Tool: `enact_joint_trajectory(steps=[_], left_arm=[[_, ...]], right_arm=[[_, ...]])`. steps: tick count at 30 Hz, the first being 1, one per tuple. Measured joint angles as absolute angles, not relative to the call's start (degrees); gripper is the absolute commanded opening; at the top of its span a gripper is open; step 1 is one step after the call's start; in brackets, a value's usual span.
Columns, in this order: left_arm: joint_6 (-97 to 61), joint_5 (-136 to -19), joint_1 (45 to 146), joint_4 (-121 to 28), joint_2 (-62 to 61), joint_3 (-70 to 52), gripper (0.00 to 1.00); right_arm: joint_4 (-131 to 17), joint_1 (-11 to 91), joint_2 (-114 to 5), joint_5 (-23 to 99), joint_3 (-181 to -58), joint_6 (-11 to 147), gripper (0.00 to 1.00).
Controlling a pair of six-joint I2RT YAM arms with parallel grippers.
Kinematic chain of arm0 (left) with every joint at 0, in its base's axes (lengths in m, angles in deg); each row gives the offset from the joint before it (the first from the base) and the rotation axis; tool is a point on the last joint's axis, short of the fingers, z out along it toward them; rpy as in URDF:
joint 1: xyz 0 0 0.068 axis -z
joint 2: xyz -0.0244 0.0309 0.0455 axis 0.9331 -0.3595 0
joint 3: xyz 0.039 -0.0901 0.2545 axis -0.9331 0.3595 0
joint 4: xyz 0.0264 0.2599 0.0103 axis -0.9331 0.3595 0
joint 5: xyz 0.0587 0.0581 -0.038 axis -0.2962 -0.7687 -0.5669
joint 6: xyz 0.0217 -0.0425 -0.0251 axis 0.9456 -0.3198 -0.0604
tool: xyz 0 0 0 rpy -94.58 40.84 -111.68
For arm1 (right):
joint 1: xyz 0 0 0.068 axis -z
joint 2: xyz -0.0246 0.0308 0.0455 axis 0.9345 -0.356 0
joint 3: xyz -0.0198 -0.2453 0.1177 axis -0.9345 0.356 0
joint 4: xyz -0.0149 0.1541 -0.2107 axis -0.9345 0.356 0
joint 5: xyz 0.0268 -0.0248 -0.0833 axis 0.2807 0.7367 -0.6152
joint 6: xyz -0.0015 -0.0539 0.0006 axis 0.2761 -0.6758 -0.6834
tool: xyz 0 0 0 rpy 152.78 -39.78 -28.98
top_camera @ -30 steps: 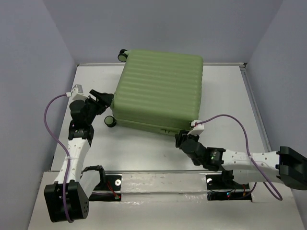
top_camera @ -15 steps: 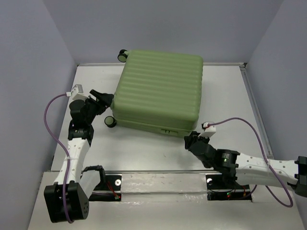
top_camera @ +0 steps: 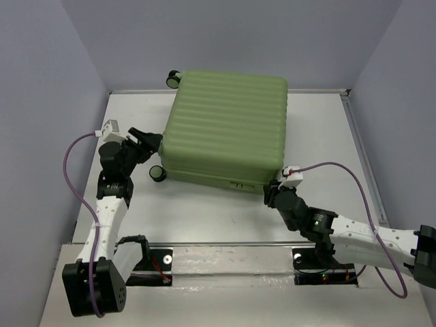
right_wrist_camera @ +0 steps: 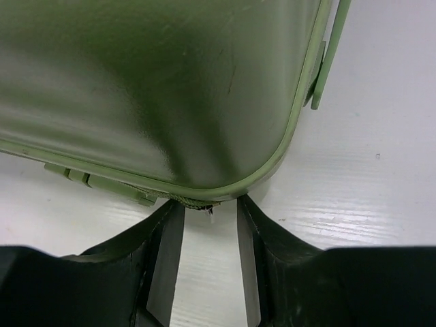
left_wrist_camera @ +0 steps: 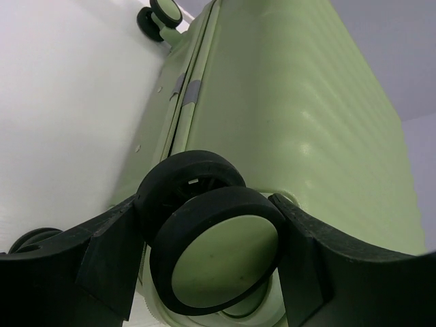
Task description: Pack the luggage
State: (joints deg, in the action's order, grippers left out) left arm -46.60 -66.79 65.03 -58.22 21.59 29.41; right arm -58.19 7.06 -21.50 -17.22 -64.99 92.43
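Observation:
The luggage (top_camera: 228, 126), a ribbed light-green hard-shell suitcase, lies flat and closed at the back middle of the white table. My left gripper (top_camera: 151, 144) is at its near-left corner. In the left wrist view the left gripper (left_wrist_camera: 204, 204) has a finger pressed on each side of a black twin wheel (left_wrist_camera: 218, 252) with a green hub. My right gripper (top_camera: 271, 193) is at the near-right corner. In the right wrist view the right gripper (right_wrist_camera: 208, 211) is open, its fingertips either side of the zipper pull (right_wrist_camera: 197, 202) under the shell's (right_wrist_camera: 157, 82) rim.
Another wheel (top_camera: 157, 173) sticks out below the left gripper, and a third (top_camera: 174, 77) at the far-left corner. Grey walls close in the table (top_camera: 204, 211) on three sides. A metal rail (top_camera: 225, 259) with the arm bases runs along the near edge. Purple cables loop off both wrists.
The right arm moved a little to the right at the suitcase's near-right corner. The left arm and the suitcase have not moved.

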Motion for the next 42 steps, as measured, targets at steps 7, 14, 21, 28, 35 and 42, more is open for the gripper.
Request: enact_joint_trajectory(steps=[7, 14, 21, 28, 35, 42], left_arm=[[-46.5, -66.1, 65.1, -58.2, 21.6, 29.4, 0.06], [-46.6, -66.7, 65.6, -58.5, 21.9, 29.7, 0.06], [-48.5, -78.9, 72.3, -60.3, 24.0, 31.6, 0.06], [-52.8, -87.9, 78.8, -63.4, 24.9, 32.0, 0.06], [-53.2, -81.4, 83.3, -59.3, 29.3, 33.8, 0.06], [-53.4, -76.9, 84.3, -57.2, 32.2, 34.7, 0.06]], right_arm=[[-61.6, 7.9, -25.5, -17.3, -64.8, 89.9, 0.16], [-65.1, 8.0, -28.2, -16.7, -64.4, 88.1, 0.07], [-67.8, 3.1, -38.9, -21.3, -69.4, 85.9, 0.07], [-60.9, -4.9, -61.7, -27.6, -92.1, 79.9, 0.07], [-65.9, -5.6, -65.9, -16.7, -98.2, 80.0, 0.07], [-73.3, -5.6, -71.2, -10.5, -101.5, 81.0, 0.07]])
